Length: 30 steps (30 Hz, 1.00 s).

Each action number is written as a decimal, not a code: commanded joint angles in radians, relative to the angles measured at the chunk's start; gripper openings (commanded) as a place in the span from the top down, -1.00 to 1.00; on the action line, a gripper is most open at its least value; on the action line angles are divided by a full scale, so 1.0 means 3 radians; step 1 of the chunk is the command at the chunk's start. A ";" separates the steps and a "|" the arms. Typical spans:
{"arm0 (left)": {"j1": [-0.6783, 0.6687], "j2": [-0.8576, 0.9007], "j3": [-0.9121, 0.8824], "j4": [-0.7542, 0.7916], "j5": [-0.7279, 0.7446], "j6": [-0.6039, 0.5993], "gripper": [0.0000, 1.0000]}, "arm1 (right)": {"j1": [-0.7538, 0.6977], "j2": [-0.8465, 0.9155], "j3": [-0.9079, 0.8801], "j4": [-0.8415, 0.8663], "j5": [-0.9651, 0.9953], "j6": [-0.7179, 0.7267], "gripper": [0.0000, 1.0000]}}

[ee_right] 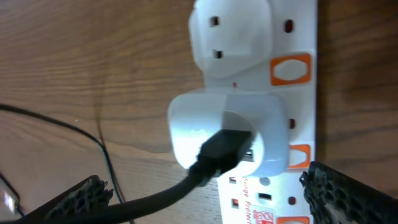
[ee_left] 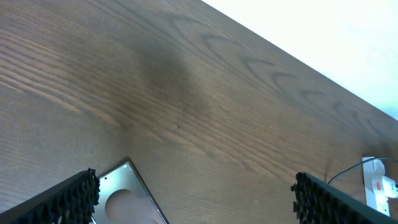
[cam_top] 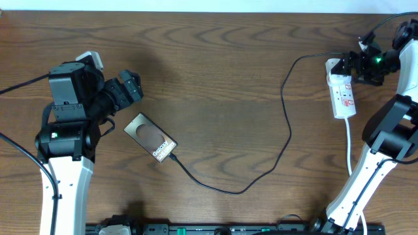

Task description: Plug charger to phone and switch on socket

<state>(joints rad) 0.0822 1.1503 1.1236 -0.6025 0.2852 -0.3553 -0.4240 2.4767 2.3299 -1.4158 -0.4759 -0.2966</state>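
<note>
The phone [cam_top: 151,138] lies flat and slanted on the table, left of centre; its upper corner shows in the left wrist view [ee_left: 127,193]. The charger's thin black cable [cam_top: 287,130] runs from the phone's lower right end in a wide loop to a white plug [ee_right: 227,134] seated in the socket [cam_top: 344,91], a white strip at the far right. My left gripper [cam_top: 137,87] hovers open well above and behind the phone, with nothing between its fingers [ee_left: 68,199]. My right gripper [cam_top: 347,68] stands open over the socket's far end, its fingers [ee_right: 351,196] on either side of the plug and cable [ee_right: 205,168].
Orange switches [ee_right: 290,68] sit along the socket's edge beside each outlet. A white lead [cam_top: 348,140] runs from the socket toward the front. The right arm's base [cam_top: 366,189] stands near it. The socket [ee_left: 379,186] is also visible in the left wrist view, at the far right.
</note>
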 commanded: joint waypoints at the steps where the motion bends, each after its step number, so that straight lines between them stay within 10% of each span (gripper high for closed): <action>1: -0.0008 0.0023 0.0086 -0.0009 -0.0034 0.0009 -0.96 | 0.0018 0.0055 -0.0039 0.0019 0.0098 0.0141 -0.98; 30: -0.0008 0.0025 0.0086 -0.0009 -0.0034 0.0009 -0.96 | 0.0219 -0.0005 -0.0614 0.0467 0.0437 0.0571 -0.99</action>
<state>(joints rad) 0.0822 1.1503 1.1236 -0.6029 0.2852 -0.3553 -0.3744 2.4393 2.1593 -1.2629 -0.4084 -0.1940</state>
